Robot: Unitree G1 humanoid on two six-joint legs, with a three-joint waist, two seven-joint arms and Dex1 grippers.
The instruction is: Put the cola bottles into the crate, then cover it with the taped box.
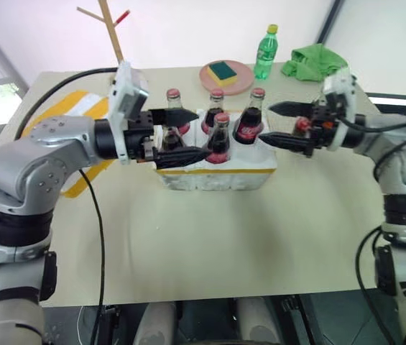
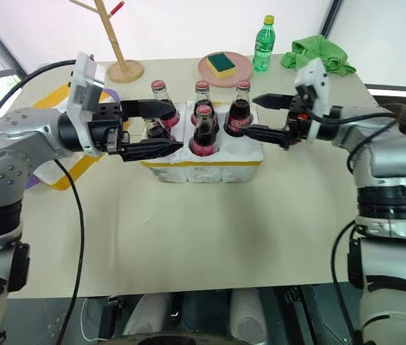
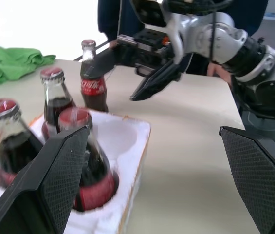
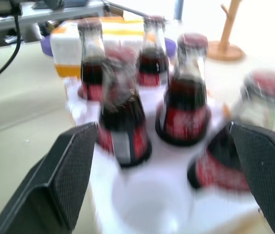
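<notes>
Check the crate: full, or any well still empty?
Not full: the crate has one empty well at a corner, and one cola bottle stands on the table beside it.

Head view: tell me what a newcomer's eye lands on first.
The white crate at mid-table, with red-capped cola bottles standing in its wells. Two open black tools flank it: the left tool at its left end, the right tool at its right. Behind it stands a green plastic bottle.

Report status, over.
Both jaws open, empty: left gripper and right gripper flank the crate. Five cola bottles seated, front-right well empty. Taped box sits beyond the left gripper.
</notes>
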